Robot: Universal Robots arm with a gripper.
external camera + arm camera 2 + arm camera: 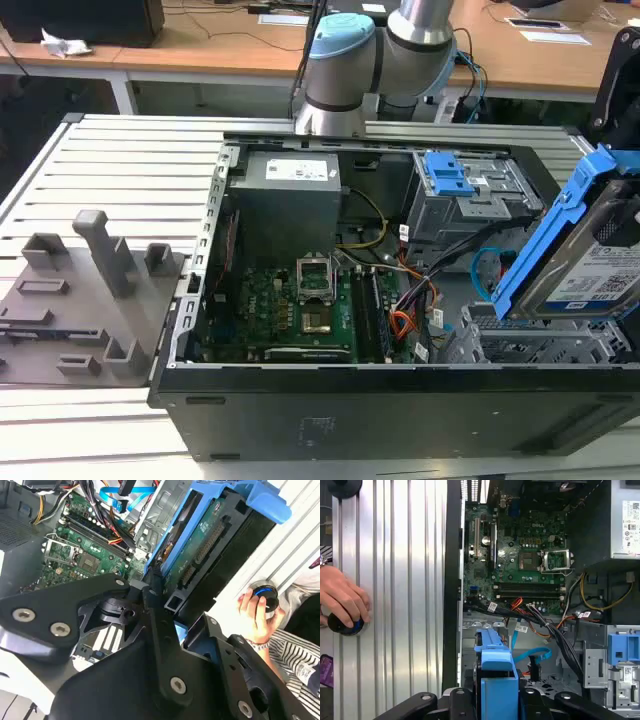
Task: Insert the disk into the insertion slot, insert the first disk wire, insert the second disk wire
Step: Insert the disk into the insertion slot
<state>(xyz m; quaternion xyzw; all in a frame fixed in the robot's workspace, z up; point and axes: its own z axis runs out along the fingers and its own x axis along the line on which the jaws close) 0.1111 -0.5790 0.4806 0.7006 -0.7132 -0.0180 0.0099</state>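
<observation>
We have the gripper (pixel 495 696) clenched on the disk (pixel 588 268), its black fingers pinching the bright blue carrier frame from both sides. In the exterior view the disk hangs at three o'clock, steeply tilted with its labelled face towards the camera. It is just above the insertion slot (pixel 540 345) at about four o'clock and not yet inside.

We judge the insertion to be the step in hand. Doing it well means flattening the tilt until the carrier's rails run parallel to the slot's floor, squaring the leading edge with the opening, and sliding without forcing. The loose wires (pixel 412 300), at nine o'clock of the slot, should not get trapped beneath the frame.

The carrier is smooth moulded plastic and probably flexes a little. The drive is flat, silver and rigid. The slot is thin perforated sheet metal with hard edges. A person's hand (pixel 341 599) rests on a round black button (pixel 345 624) on the ribbed aluminium table (pixel 130 170).
</observation>
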